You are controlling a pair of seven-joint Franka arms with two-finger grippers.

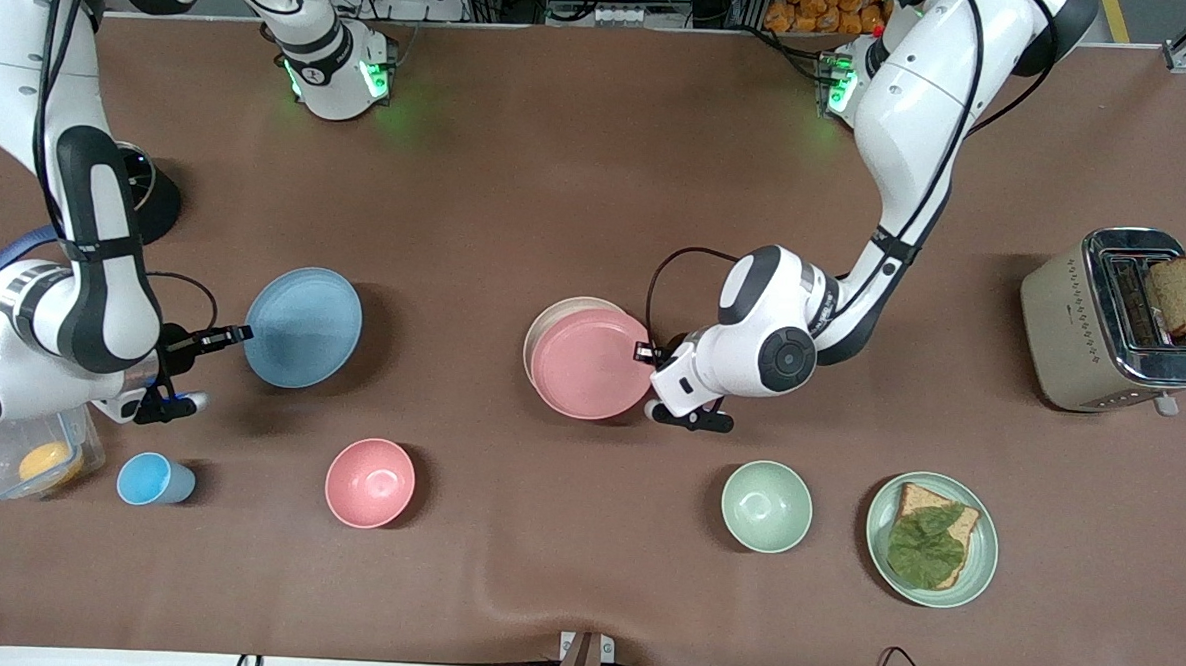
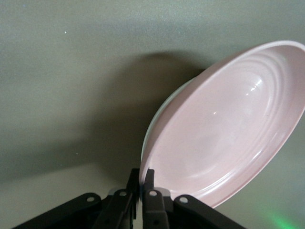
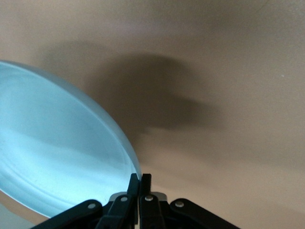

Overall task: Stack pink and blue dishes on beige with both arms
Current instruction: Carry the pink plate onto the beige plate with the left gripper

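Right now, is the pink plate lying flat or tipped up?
Tipped. The left gripper pinches the flat round pastel pink plate's rim, holding it slanted over the cream-beige plate.

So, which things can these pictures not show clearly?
- Beige plate: front view, mostly covered by the pink plate; whether the two touch is unclear.
- Blue plate: right wrist view, cut off by the picture edge.
- Left gripper: front view, largely hidden under its own wrist.
- Yellow item in the clear box: front view, seen only through the box's plastic.
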